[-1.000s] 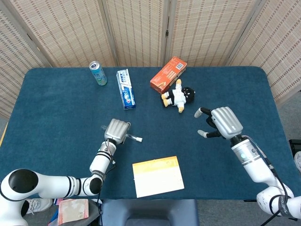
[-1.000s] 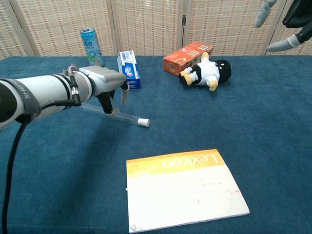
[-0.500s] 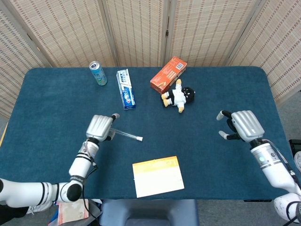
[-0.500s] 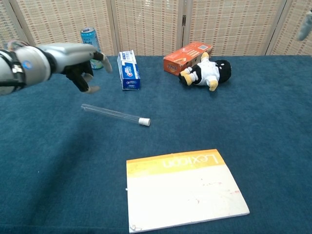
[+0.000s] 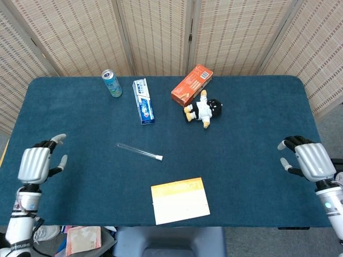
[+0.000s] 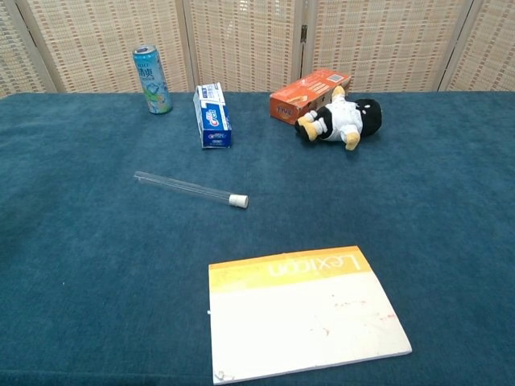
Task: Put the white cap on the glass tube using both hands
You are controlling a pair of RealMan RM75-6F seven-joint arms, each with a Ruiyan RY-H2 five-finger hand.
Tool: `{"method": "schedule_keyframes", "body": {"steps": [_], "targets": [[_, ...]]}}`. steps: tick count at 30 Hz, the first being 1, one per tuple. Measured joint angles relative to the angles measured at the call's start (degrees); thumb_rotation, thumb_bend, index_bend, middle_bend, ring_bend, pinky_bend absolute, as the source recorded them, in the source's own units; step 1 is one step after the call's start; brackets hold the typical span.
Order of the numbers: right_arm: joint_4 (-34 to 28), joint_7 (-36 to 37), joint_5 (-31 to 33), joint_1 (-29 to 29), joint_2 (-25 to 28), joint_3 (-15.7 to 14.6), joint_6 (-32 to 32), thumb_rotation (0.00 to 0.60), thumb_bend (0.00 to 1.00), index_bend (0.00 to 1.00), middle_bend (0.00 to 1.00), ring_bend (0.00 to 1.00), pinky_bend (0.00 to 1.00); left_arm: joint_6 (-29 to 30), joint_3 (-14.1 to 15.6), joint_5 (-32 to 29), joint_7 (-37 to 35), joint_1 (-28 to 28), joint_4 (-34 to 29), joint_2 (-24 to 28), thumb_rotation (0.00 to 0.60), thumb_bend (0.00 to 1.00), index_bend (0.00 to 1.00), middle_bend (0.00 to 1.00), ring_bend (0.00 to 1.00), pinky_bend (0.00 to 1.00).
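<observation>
Glass tube (image 5: 139, 151) lies mid-table, white cap (image 5: 159, 158) seated on its right end; capping looks done. My left hand (image 5: 36, 163) hovers at the left edge, fingers spread, empty. Booklet (image 5: 179, 199), toothpaste box (image 5: 143, 101), can (image 5: 112, 83), plush (image 5: 202, 110) all clear. My right hand (image 5: 306, 161) likewise spread, empty. Next: nothing but retreat.

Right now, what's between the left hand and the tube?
Nothing: in the head view only bare blue cloth lies between the left hand and the tube. The chest view doesn't show the hand.
</observation>
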Motion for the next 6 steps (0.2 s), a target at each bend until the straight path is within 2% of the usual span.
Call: {"method": "schedule_keyframes", "body": {"steps": [6], "targets": [[0.98,-0.03,-2.06,-6.07,-1.25,-1.14,7.47,0.6,0.35,0.4,0.33,0.26,0.43,5.96,2.36,5.77,-2.87,7.73,0.78,0.93,0.6,0.37,0.23,0.38,0.38,0.41]]}}
